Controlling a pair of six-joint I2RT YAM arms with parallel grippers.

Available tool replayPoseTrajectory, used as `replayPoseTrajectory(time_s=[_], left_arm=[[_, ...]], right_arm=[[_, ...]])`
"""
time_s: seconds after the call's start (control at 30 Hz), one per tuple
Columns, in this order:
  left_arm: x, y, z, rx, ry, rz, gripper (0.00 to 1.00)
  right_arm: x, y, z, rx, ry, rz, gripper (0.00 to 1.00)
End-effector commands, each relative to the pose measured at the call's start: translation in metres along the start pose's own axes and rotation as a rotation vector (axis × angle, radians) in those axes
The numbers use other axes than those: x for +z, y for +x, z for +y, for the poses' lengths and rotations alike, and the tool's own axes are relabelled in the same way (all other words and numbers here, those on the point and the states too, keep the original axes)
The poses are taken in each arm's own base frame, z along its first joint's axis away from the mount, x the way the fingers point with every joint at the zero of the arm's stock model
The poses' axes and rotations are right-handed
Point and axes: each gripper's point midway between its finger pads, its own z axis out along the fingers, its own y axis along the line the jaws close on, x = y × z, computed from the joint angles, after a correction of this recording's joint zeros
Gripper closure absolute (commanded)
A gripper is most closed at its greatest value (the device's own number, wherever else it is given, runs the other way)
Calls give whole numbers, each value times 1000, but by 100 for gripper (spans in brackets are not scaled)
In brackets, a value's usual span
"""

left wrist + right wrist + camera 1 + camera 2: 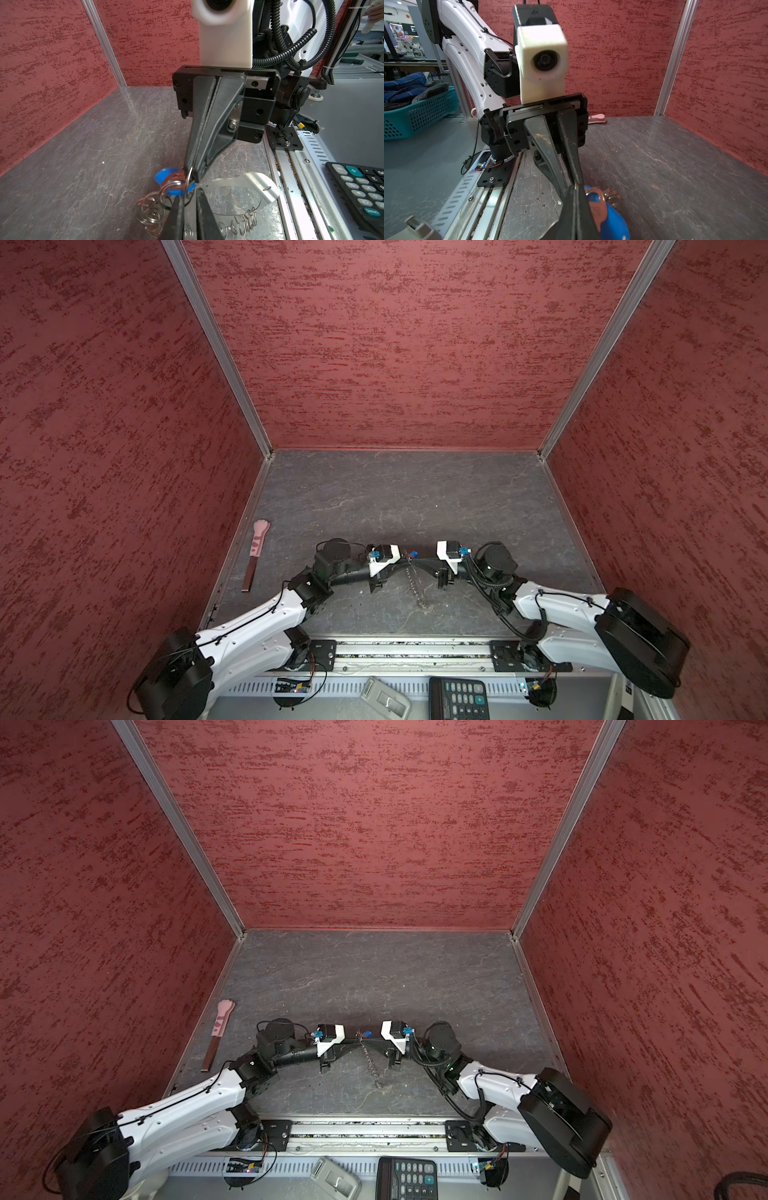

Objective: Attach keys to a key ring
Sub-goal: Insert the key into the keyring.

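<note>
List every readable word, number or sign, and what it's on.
"+": calculator key, upside down.
"MU": calculator key.
"%": calculator key.
"CE": calculator key.
"ON/AC": calculator key.
Other calculator keys: too small.
Engraved script on the silver metal plate: unreadable.
Print on the blue key tag: blurred.

Blue key tag [164, 173] beside silver-linked key ring [152, 209]

Arms bent inward, left gripper [572, 179] and right gripper [192, 176] tip to tip, right fingers [204, 128] pressed together, left fingers [548, 149] nearly so.
</note>
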Motion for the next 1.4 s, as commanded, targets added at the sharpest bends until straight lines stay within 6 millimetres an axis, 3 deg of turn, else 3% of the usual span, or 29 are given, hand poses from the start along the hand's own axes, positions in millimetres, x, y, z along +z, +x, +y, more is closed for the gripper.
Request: replayPoseTrajectory(time_s=[0.0,0.37,0.7,0.87,1.37], left_arm=[[0,-6,-3,-8,17,-32,92],[1,-2,-1,-12,23,-19,100],[4,4,-4,25,28,22,100],[5,4,-7,33,40,24,100],[5,6,-7,33,36,30,100]], right_arm=[[4,-16,11,-16,-53,-67,100],[9,6,9,-15,-61,40,100],[4,36,8,-17,-90,382,85],[2,39,15,2,-146,451,85],[-1,46,10,4,-134,536,92]])
